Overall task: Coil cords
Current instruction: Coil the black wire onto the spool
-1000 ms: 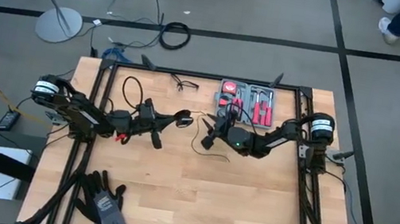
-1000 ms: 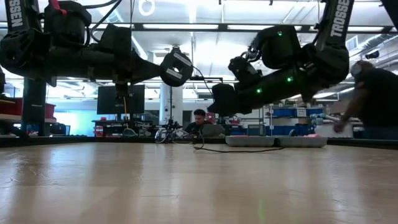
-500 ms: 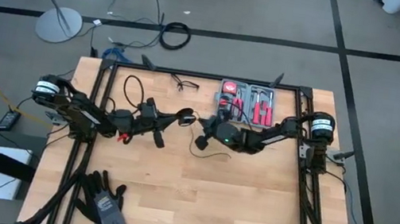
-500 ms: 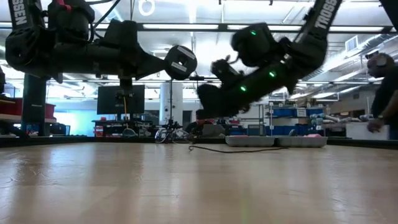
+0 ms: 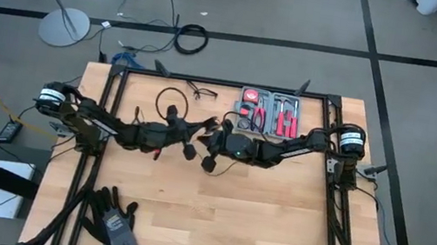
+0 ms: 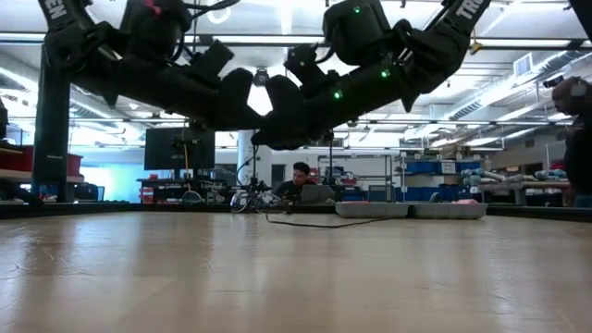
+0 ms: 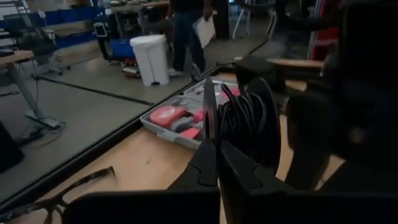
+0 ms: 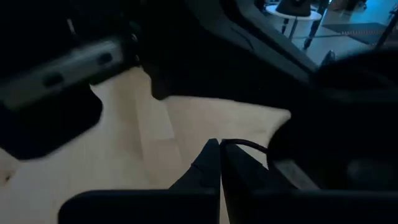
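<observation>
We find both arms meeting over the middle of the table's (image 5: 271, 236) far half. The left gripper (image 7: 214, 140) is pinched shut on the rim of a round black reel, the cord's turns wound between the reel's two discs beside its fingers. The right gripper (image 8: 219, 144) is shut too, with a thin black strand at its tips (we judge it is holding that strand, though we can't be sure).

In the high view the loose cord is a thin strand running between and below the grippers; the right gripper (image 5: 208, 145) sits just beside it.

Handling, as we judge it: very light, limp and springy, so the loops will sag and slip open unless pinched across all strands. The best hold is on the reel's rim.

The cord's turns are on the small reel at the left gripper's tips.
</observation>
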Controlling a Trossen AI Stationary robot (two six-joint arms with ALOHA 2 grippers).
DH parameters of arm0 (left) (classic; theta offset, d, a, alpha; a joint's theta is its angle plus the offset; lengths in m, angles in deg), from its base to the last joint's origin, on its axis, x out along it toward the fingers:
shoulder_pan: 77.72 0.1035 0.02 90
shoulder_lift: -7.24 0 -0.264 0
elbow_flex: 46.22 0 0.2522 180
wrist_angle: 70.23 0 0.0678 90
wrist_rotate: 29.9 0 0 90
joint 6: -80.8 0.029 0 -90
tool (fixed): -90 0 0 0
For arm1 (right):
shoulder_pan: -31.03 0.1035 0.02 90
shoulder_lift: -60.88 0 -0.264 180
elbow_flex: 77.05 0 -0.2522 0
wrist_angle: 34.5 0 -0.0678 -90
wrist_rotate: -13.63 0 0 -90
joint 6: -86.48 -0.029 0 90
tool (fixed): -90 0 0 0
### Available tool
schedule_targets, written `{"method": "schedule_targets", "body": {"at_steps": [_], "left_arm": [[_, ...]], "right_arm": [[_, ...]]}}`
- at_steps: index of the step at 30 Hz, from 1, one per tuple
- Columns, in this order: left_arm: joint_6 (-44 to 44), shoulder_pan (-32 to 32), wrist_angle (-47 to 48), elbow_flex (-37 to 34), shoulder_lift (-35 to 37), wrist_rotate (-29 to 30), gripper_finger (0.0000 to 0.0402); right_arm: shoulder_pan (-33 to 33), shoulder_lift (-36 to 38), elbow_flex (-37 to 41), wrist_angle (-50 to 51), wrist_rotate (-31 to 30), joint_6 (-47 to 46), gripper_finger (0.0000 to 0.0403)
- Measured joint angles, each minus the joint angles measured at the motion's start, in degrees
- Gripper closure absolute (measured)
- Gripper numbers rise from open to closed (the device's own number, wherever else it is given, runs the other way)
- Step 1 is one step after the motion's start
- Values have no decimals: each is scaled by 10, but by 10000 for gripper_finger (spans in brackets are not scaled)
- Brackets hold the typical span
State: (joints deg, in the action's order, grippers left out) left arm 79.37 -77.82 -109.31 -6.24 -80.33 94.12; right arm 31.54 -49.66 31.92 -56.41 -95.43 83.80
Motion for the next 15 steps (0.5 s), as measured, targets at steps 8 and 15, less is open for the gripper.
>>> {"method": "schedule_targets", "body": {"at_steps": [8, 15], "left_arm": [[-4, -4, 96, 8, 0, 6, 401], [-6, -26, 130, 8, 0, -4, 401]], "right_arm": [[17, 18, -5, 13, -22, 18, 403], [21, 76, -5, 163, -81, 29, 392]]}}
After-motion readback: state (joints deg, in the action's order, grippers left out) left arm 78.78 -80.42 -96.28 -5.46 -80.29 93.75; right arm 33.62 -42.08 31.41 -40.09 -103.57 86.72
